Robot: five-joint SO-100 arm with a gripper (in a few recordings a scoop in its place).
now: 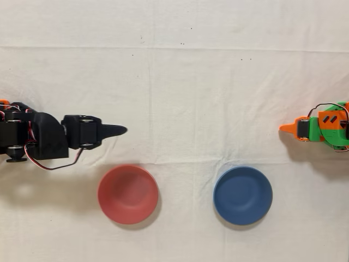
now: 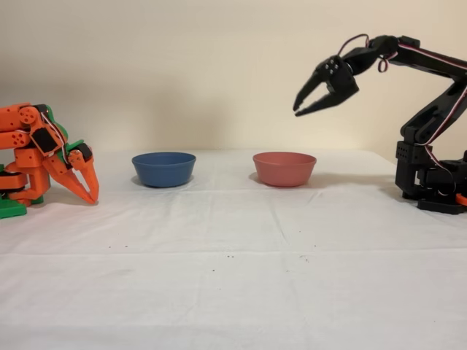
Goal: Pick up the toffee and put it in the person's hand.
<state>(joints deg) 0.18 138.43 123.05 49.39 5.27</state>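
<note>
White cloth is covering the bench (image 2: 233, 255) in front of a plain beige wall. In the fixed view the black arm's gripper (image 2: 300, 107) is hanging high in the air near the red bowl (image 2: 284, 168), its jaws closed and holding nothing. Two bowls are sitting on the cloth: one red, one blue bowl (image 2: 163, 168). One orange arm (image 2: 44, 157) is standing idle.

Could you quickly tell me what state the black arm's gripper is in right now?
Black gripper: closed, raised above the table near the red bowl, holding nothing.
</note>
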